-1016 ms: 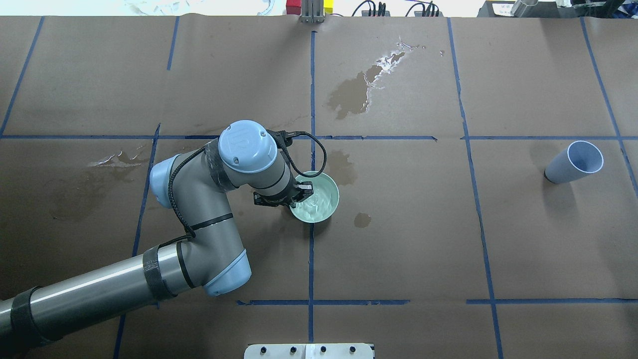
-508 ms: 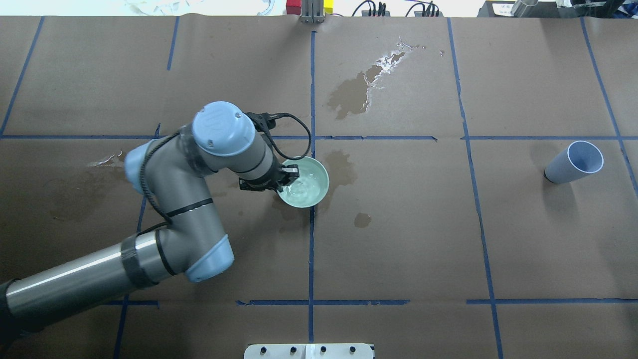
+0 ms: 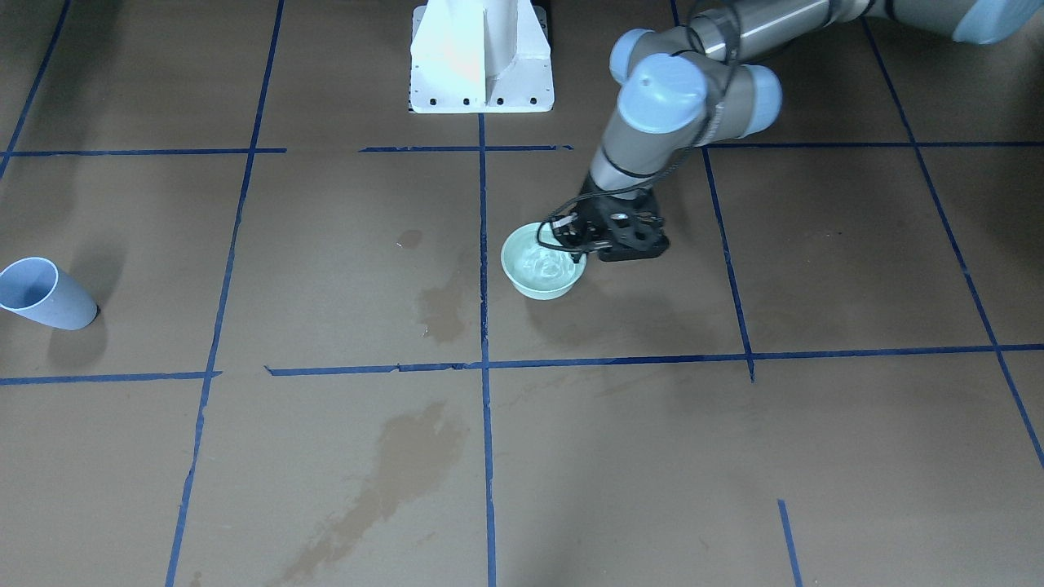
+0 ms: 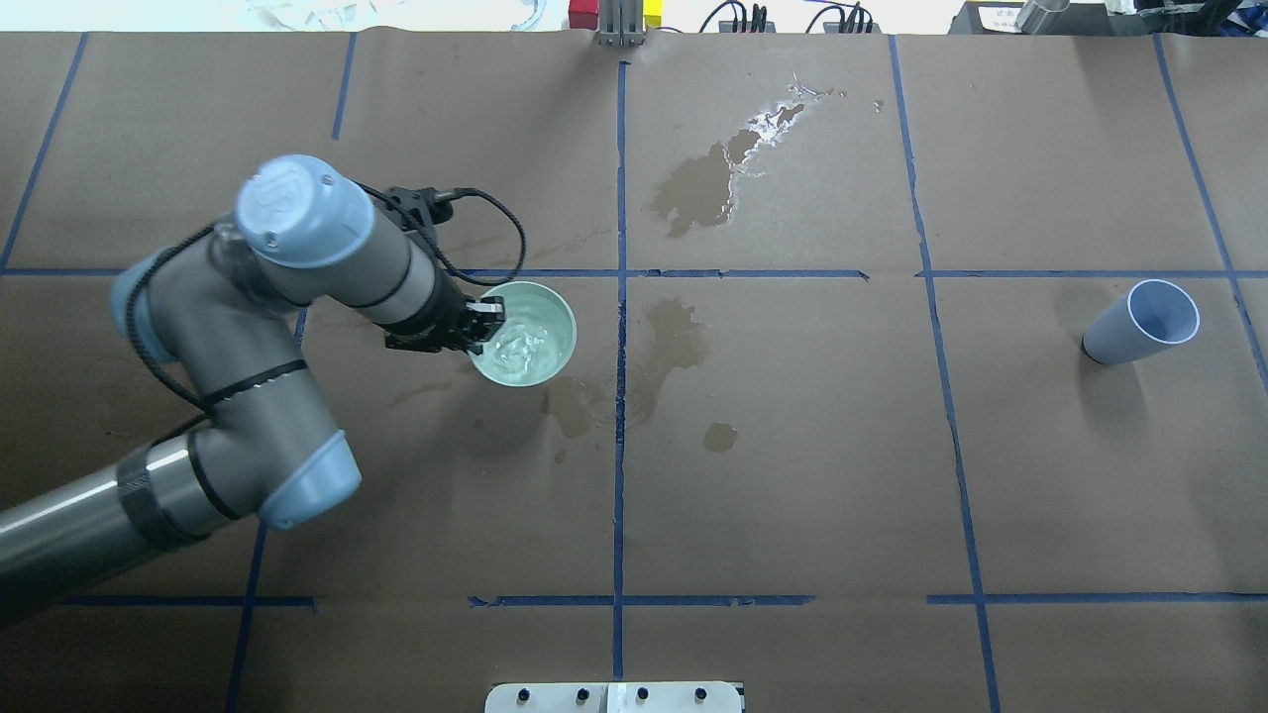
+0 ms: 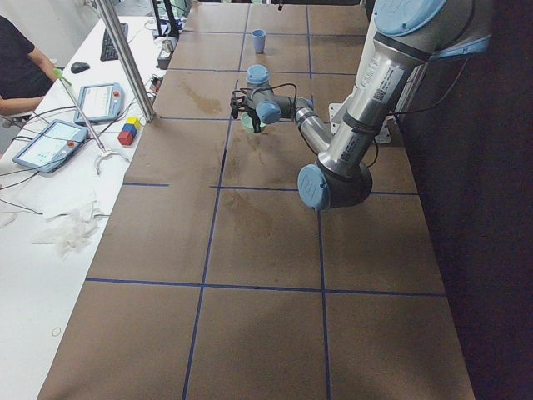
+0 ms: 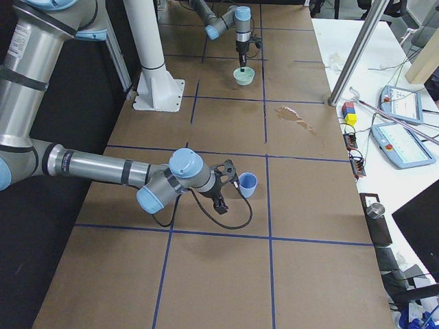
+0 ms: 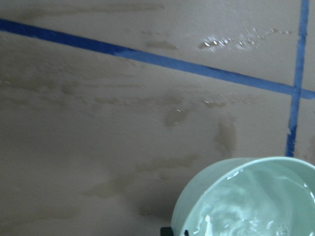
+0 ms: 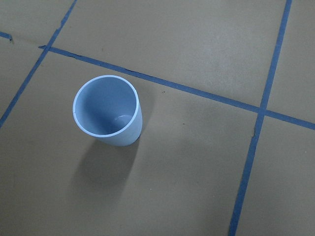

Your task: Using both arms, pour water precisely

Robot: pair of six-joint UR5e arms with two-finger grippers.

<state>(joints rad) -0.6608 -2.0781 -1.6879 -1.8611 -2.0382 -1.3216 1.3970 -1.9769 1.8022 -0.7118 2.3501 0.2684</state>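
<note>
A mint-green bowl [image 4: 535,356] of rippling water [image 4: 525,339] hangs a little above the brown paper, casting a shadow on it. My left gripper [image 4: 485,319] is shut on its near-left rim, one finger inside and one outside. From across the table the bowl [image 3: 543,281] shows just left of the gripper [image 3: 577,244]. The left wrist view has the bowl's rim [image 7: 206,184] and the water [image 7: 256,206]. An empty pale blue cup [image 4: 1139,322] stands far right, also in the right wrist view [image 8: 108,110]. Only the right-end view shows my right gripper [image 6: 230,179], beside the cup [image 6: 247,184]; it is wide open.
Wet stains [image 4: 703,188] mark the paper at the back and near the centre line [image 4: 674,337]. Blue tape [image 4: 619,446] divides the table into squares. The white pedestal base [image 3: 481,57] stands at the robot's edge. A person [image 5: 21,71], tablets and a metal pole [image 5: 125,58] are beside the table.
My left arm has carried the bowl leftward and farther from the robot, off the centre tape line. A damp mark shows where it stood. The blue cup has not moved.
</note>
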